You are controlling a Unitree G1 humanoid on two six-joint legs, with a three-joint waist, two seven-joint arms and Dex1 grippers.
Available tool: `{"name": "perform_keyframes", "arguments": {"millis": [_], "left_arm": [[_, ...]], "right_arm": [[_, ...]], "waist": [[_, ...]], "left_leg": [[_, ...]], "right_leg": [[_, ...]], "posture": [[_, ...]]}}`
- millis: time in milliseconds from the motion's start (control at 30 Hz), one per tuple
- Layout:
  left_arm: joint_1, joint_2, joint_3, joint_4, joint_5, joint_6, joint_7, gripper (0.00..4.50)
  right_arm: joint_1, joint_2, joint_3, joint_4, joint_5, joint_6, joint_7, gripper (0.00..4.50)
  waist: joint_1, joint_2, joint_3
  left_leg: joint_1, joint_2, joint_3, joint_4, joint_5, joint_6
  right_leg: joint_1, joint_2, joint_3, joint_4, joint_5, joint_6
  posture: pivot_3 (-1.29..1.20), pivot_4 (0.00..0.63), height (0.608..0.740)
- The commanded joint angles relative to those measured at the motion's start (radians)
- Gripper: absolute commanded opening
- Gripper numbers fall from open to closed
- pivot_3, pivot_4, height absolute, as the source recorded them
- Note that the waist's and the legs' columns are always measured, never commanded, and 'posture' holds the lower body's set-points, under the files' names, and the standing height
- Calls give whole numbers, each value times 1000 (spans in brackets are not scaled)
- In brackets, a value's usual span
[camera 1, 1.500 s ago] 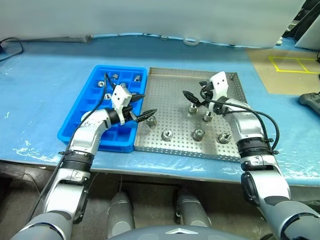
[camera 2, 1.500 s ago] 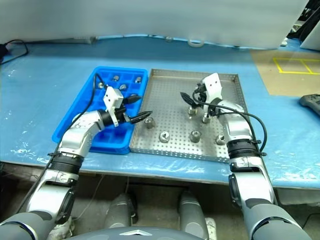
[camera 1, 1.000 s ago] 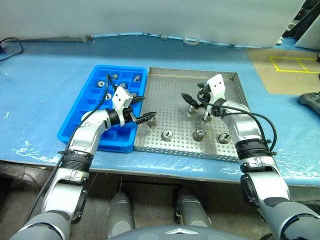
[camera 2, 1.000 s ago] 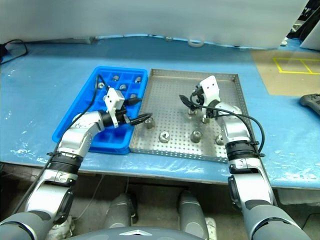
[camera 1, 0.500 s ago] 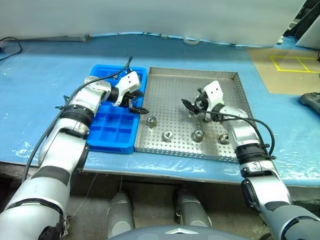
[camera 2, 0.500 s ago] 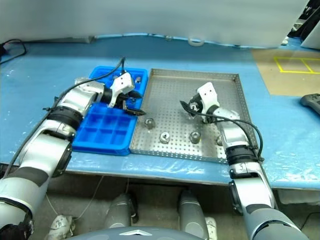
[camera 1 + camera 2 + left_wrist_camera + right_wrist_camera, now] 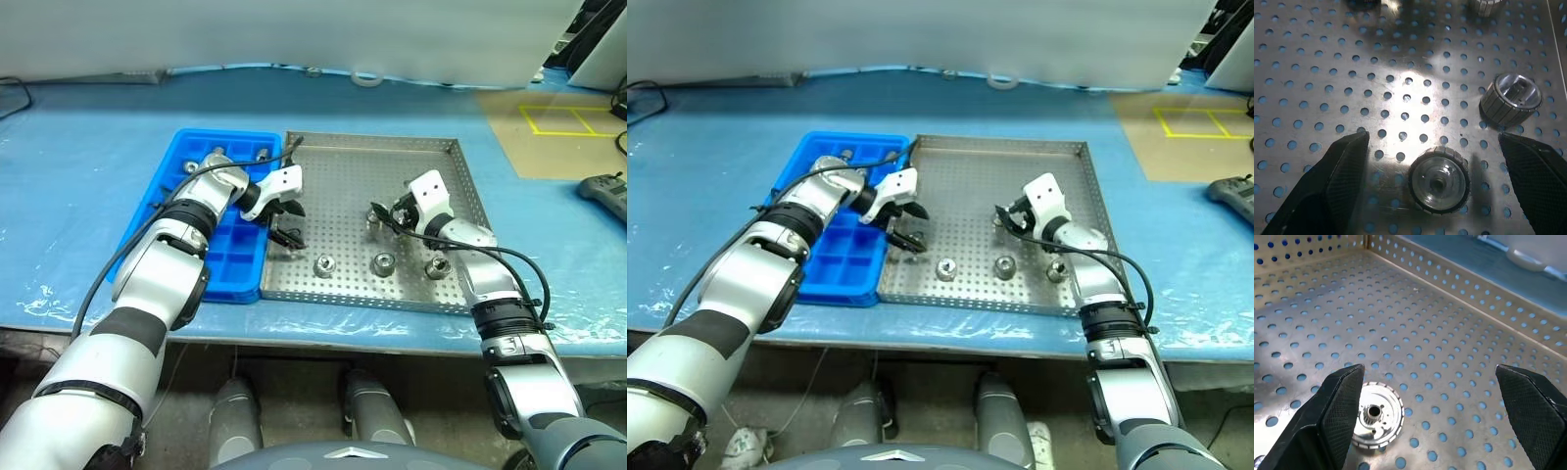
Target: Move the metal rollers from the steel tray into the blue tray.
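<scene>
Both arms are built of rounded silver-grey shells, split by black ribbed collars at the joints. Each ends in a white block at the wrist, from which two black fingers taper to points — the left hand (image 7: 284,221) and the right hand (image 7: 384,213) look alike. Up close the fingers (image 7: 1337,178) show a fine woven texture. A thin black cable loops loosely along each forearm.

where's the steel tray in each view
left eye: steel tray at centre, right of the blue tray
right eye: tray at centre, same neighbour
left wrist: tray floor under the rollers
right wrist: tray floor and corner rim
shared landmark: rollers on the perforated floor
</scene>
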Motion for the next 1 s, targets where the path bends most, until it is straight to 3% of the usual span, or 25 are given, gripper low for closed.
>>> {"name": "perform_keyframes", "arguments": {"millis": [33, 233, 333, 400, 633, 767, 1000], "left_arm": [[-15, 14, -62, 26, 91, -43, -32, 3604], [-24, 16, -100, 45, 164, -106, -45, 1642], [-30, 9, -45, 42, 122, -112, -38, 1642], [-31, 2, 39, 33, 55, -113, 50, 1642], [46, 16, 352, -96, -229, -98, 138, 1642], [147, -22, 503, -272, -345, -104, 393, 1642], [431, -64, 614, -683, -315, -129, 910, 1642]], "right_arm": [[0, -14, -42, -54, 17, -10, -21, 4500], [7, -14, -42, -60, 11, -10, -24, 4500], [14, -14, -41, -69, 11, -7, -25, 4500], [19, -13, -40, -75, 10, -5, -27, 4500], [23, 1, -30, -64, 15, -8, -19, 4500], [-10, 18, -5, -25, 6, -24, 1, 4500], [-88, 46, 35, 96, -8, -71, 43, 4500]], "waist": [[-7, 0, 0], [-33, 0, 0], [-41, 0, 0], [-44, 0, 0], [-45, 0, 0], [-44, 0, 0], [-40, -1, 0]], "left_leg": [[1, 0, 0, 0, 0, 0], [6, 0, 0, 0, -1, 1], [6, -1, 0, 0, -1, 1], [6, -1, 0, 0, -1, 2], [2, -1, 0, 0, -3, 8], [2, 0, 2, 0, -5, 10], [0, 2, 2, 2, -6, 10]], "right_leg": [[1, 0, 0, 0, 0, 0], [7, 0, 0, -4, 0, 0], [8, 0, -1, -4, 0, 0], [8, -1, -1, -5, 0, 0], [8, -1, -2, -11, 0, -1], [8, -1, -2, -13, 0, -1], [6, -1, -3, -12, 0, -1]], "posture": [[-622, 150, 740], [-635, 150, 740], [-645, 150, 740], [-648, 150, 740], [-587, 150, 740], [-538, 150, 740], [-448, 150, 740]]}}
